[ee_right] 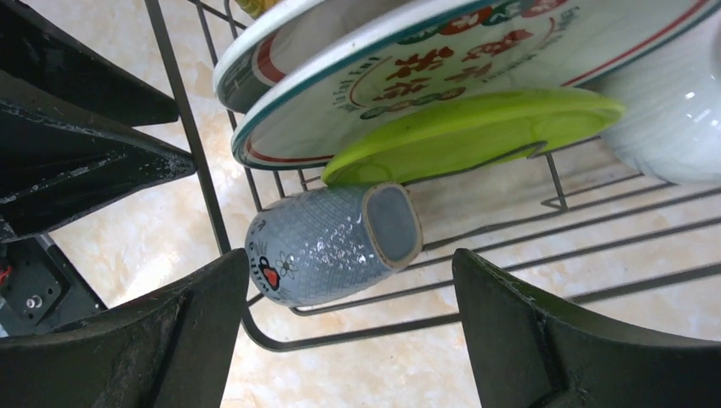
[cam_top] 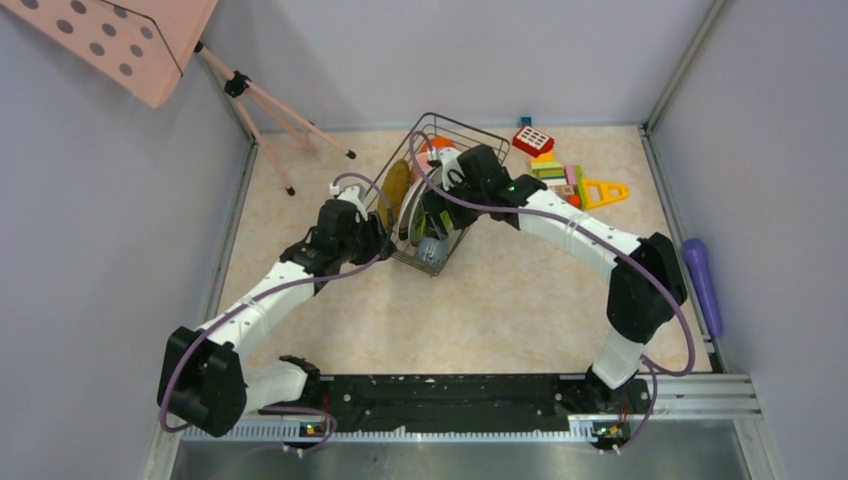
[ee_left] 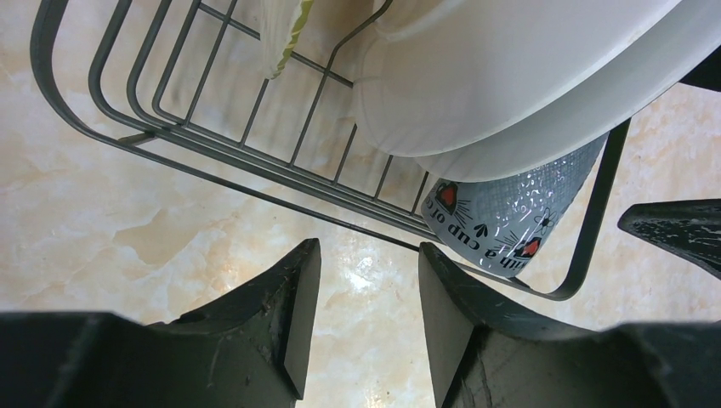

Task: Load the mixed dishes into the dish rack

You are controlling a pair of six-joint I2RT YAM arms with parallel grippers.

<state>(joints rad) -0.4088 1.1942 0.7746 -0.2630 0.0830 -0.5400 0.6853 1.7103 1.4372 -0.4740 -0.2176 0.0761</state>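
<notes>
Marbled beige surface carries the rack toward 12 o'clock, already packed. Its plates stand on edge, and a grey cup lies on its side in the near corner, at the rack's 6 o'clock, just under the lime plate. The risk, as I judge it, is that both claws crowd that one corner. A careless move could knock one against the other, snag the rack and drag it, or nudge the cup so the leaning plates slide. Reaching toward 1 o'clock, the left arm sets the left claw low just outside the rack's rim, half-spread and empty. Bending toward 10 o'clock, the right arm hangs the right claw above the cup, wide and empty.
</notes>
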